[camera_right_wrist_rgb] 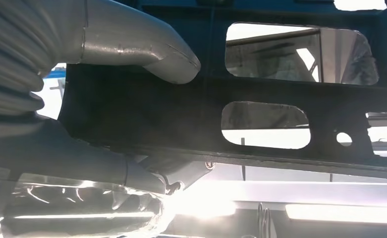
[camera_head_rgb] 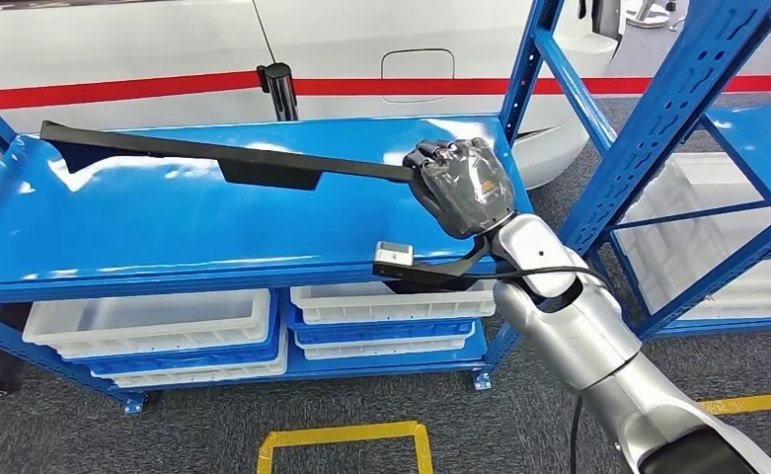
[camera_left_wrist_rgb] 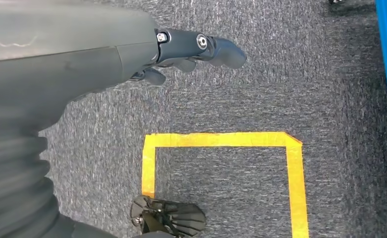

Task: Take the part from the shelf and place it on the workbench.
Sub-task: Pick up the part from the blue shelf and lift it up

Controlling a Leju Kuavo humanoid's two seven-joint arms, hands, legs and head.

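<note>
A long black plastic part (camera_head_rgb: 213, 158) stretches across the blue shelf top (camera_head_rgb: 164, 232), its far end near the shelf's left rear corner. My right hand (camera_head_rgb: 463, 186) grips the part's near end at the shelf's right side. In the right wrist view the black part (camera_right_wrist_rgb: 280, 94), with cut-out windows, sits against my thumb (camera_right_wrist_rgb: 146, 49). My left hand (camera_left_wrist_rgb: 191, 49) hangs over the carpet, fingers loosely extended, holding nothing.
White bins (camera_head_rgb: 154, 321) sit on the lower shelf level. A second blue rack (camera_head_rgb: 697, 188) with white bins stands to the right. A white car body (camera_head_rgb: 361, 49) with a red stripe is behind. Yellow tape (camera_head_rgb: 346, 439) marks a square on the grey carpet.
</note>
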